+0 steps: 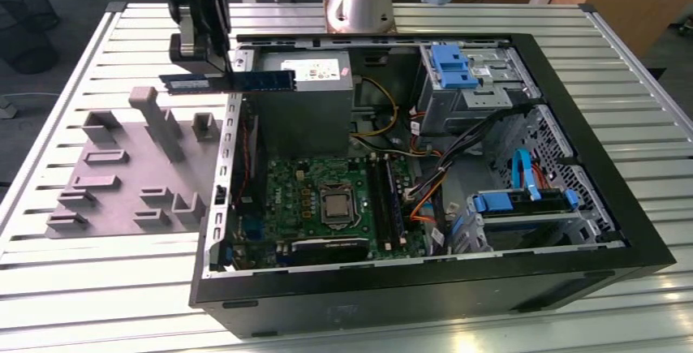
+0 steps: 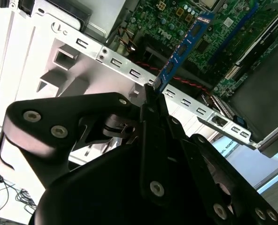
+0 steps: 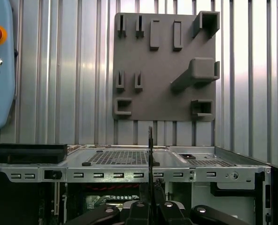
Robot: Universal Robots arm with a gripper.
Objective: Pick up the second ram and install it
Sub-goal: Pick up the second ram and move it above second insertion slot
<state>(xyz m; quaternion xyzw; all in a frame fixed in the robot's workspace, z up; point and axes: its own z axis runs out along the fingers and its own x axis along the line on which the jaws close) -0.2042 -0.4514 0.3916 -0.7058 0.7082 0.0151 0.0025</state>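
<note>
Now my pincer (image 1: 230,69) pinches the second ram (image 1: 265,81), pale label (image 1: 184,85) on it, upper left in the exterior view.

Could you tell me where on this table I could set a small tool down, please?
Bare slatted table lies between the grey fixture plate and the table's front edge, on the exterior view's left. Crowded: inside the computer case, with motherboard and cables, and above its wall nearest the plate, where the gripper holds the RAM stick.
</note>
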